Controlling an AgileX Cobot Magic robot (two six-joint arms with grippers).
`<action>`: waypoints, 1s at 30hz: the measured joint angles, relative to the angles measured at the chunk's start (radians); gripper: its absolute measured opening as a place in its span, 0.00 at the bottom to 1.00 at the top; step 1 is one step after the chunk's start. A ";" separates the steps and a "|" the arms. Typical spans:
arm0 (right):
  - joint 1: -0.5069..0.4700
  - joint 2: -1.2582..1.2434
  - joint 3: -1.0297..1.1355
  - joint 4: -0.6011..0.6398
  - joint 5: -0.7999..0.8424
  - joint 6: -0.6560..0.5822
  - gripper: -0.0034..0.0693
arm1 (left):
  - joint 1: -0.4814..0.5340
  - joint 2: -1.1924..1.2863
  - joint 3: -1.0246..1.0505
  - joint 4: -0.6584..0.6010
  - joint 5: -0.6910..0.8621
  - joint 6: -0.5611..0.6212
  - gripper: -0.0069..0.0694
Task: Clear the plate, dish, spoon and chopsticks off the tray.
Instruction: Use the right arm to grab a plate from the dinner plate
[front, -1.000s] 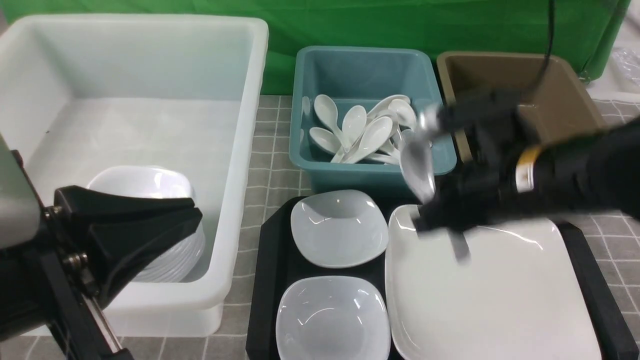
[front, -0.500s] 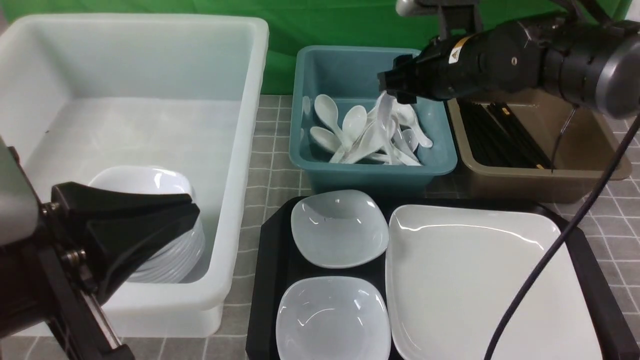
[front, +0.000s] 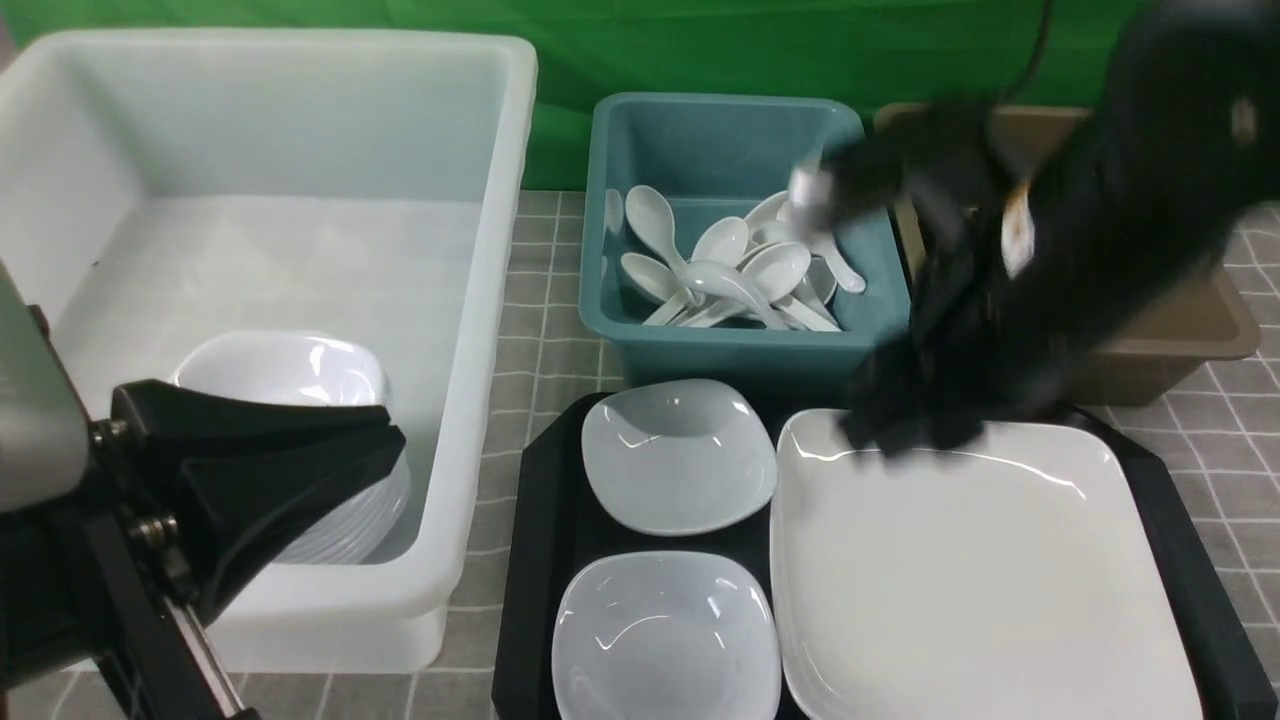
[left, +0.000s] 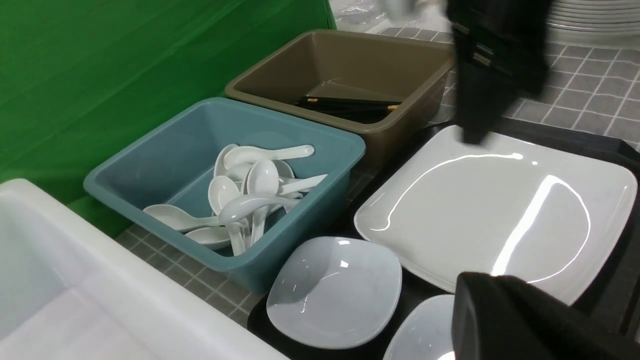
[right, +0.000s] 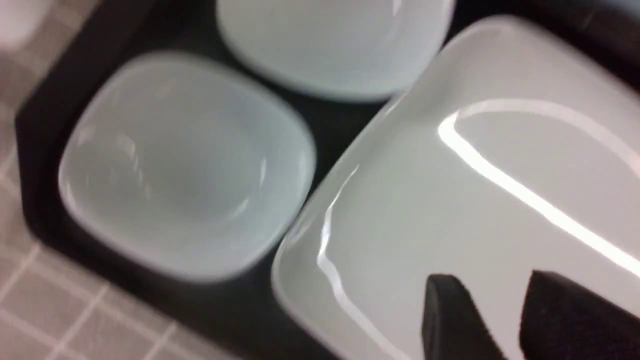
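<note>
On the black tray (front: 535, 560) sit the large white plate (front: 980, 590) and two small white dishes (front: 680, 455) (front: 665, 635). My right gripper (front: 900, 430) is blurred above the plate's far edge. In the right wrist view its fingers (right: 450, 310) stand apart with only the plate (right: 450, 200) showing between them. White spoons (front: 740, 275) lie piled in the teal bin (front: 720, 345). Black chopsticks (left: 350, 106) lie in the brown bin (left: 400, 120). My left gripper (front: 392, 435) is shut and empty, low on the left.
A big white tub (front: 480, 300) stands on the left with a stack of small dishes (front: 290, 370) inside. The teal and brown bins stand side by side just behind the tray. Grey checked cloth covers the table.
My right gripper carried a spoon up over the teal bin, let it drop among the others, and swung back down over the plate's far edge. The left arm stayed put.
</note>
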 joint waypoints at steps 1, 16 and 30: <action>0.043 -0.013 0.062 -0.021 0.005 0.026 0.39 | 0.000 0.000 0.000 0.000 0.000 -0.011 0.11; 0.287 0.104 0.320 -0.205 -0.267 0.317 0.81 | 0.000 0.000 0.000 -0.048 0.000 -0.073 0.11; 0.198 0.237 0.324 -0.231 -0.401 0.278 0.79 | 0.000 0.000 0.000 -0.053 0.000 -0.073 0.11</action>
